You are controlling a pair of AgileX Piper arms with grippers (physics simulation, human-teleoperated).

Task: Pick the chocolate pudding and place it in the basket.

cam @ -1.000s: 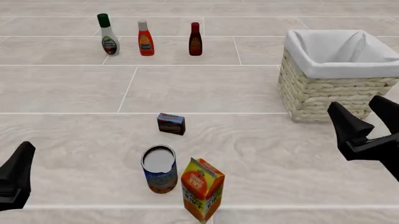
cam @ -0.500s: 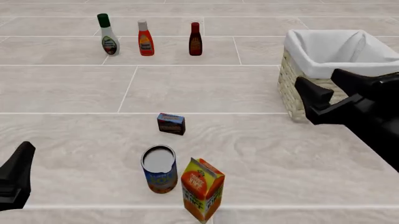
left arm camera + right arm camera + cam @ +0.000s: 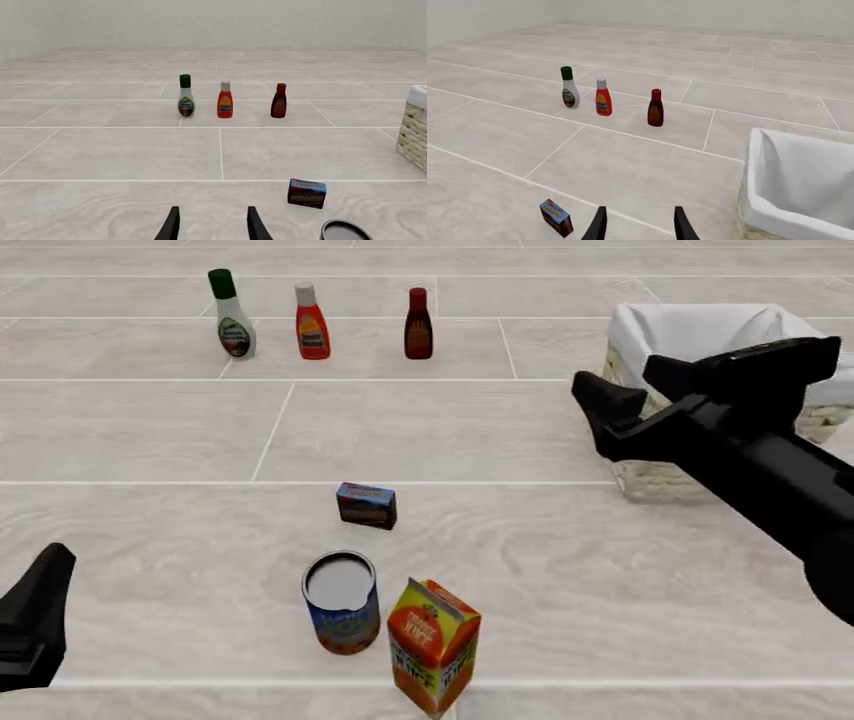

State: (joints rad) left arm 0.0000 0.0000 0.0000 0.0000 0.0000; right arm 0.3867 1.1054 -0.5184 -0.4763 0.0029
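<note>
A pale, tile-patterned desk (image 3: 441,430) stretches to a plain light wall. On it, near the middle, the small dark brown chocolate pudding box with a blue top edge and reddish label (image 3: 366,505) stands upright on its own, just beyond a blue can with a silver lid (image 3: 342,602) and a tall orange-yellow carton (image 3: 433,644), touching neither.

Far off to the right sits the large woven cream wicker basket with white cloth lining (image 3: 674,450). Along the far side stand a white bottle with a green cap (image 3: 232,314), a red bottle with a white cap (image 3: 312,322) and a dark reddish-brown bottle (image 3: 418,324).

The right gripper (image 3: 627,390) hangs high in front of the basket, its fingers apart and holding nothing, well away from the pudding. The left gripper (image 3: 211,227) waits low at the near left edge, its fingers likewise spread and empty.

The box looks like light, stiff cardboard, probably smooth enough to slip and thin enough to dent under a hard squeeze. Being small and sitting slightly skewed, it would likely skid or tip if nudged by one finger first. The safest hold appears to be from above, across its two broad flat faces at mid-height, with the fingers turned to match its angle.
</note>
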